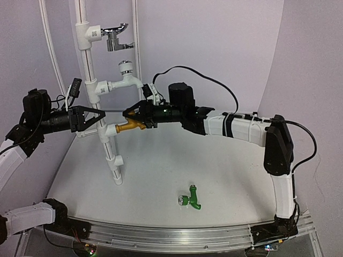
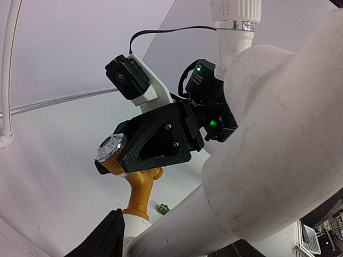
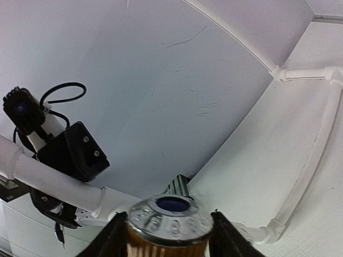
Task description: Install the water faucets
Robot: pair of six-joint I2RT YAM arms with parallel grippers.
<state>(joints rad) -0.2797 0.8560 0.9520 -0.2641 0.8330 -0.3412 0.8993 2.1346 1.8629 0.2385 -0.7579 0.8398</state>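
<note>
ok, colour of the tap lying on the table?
Bright green tap, silvery knob; best in the top external view.

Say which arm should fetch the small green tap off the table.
Probably right, after releasing the yellow brass tap: the green tap lies nearer its base; the left gripper braces the white pipe.

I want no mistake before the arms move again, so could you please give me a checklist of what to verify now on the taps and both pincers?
1. The right pincer is closed on the knob of the brass tap: ok.
2. The left pincer grips the white pipe stand firmly: cannot tell.
3. The brass tap is screwed fully into the stand: cannot tell.
4. The green tap is installed: not ok, it lies loose on the table.
</note>
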